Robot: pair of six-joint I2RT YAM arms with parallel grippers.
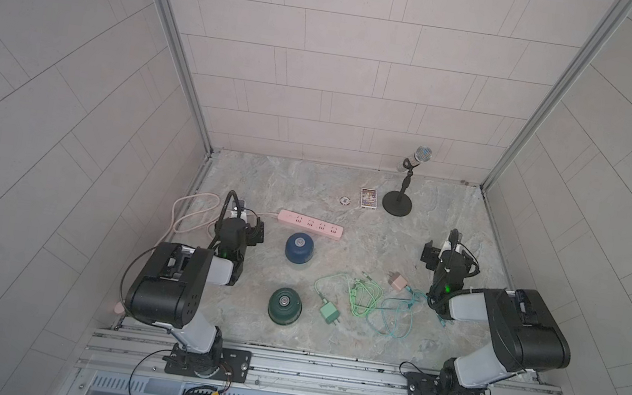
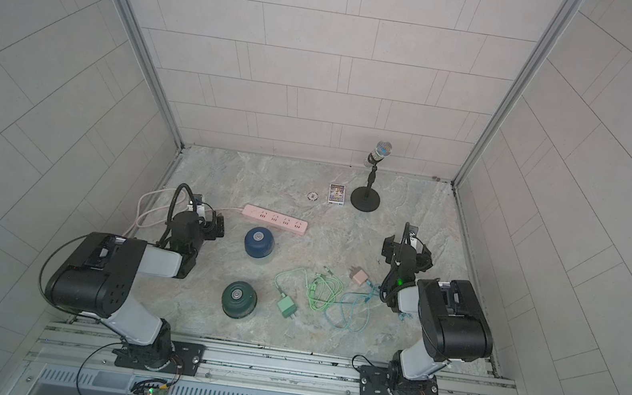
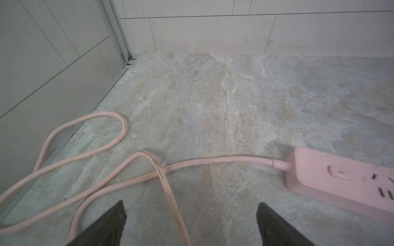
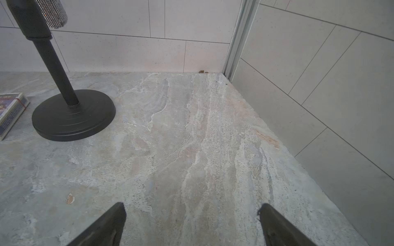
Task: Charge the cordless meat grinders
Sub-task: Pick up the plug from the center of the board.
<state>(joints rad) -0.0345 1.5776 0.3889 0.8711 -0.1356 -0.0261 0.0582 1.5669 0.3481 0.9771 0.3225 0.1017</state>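
Note:
Both top views show the dark blue meat grinder upright just in front of the pink power strip. The dark green meat grinder stands nearer the front edge. Each has a silver centre on top. My left gripper hangs open to the left of the blue one, above the strip's pink cord, holding nothing. At the right side my right gripper is open and empty over bare stone. Neither wrist view shows a grinder.
A green plug adapter and a pink one lie right of the grinders amid tangled green and teal cables. At the back stand a microphone stand, a card box and a small chip. Walls enclose three sides.

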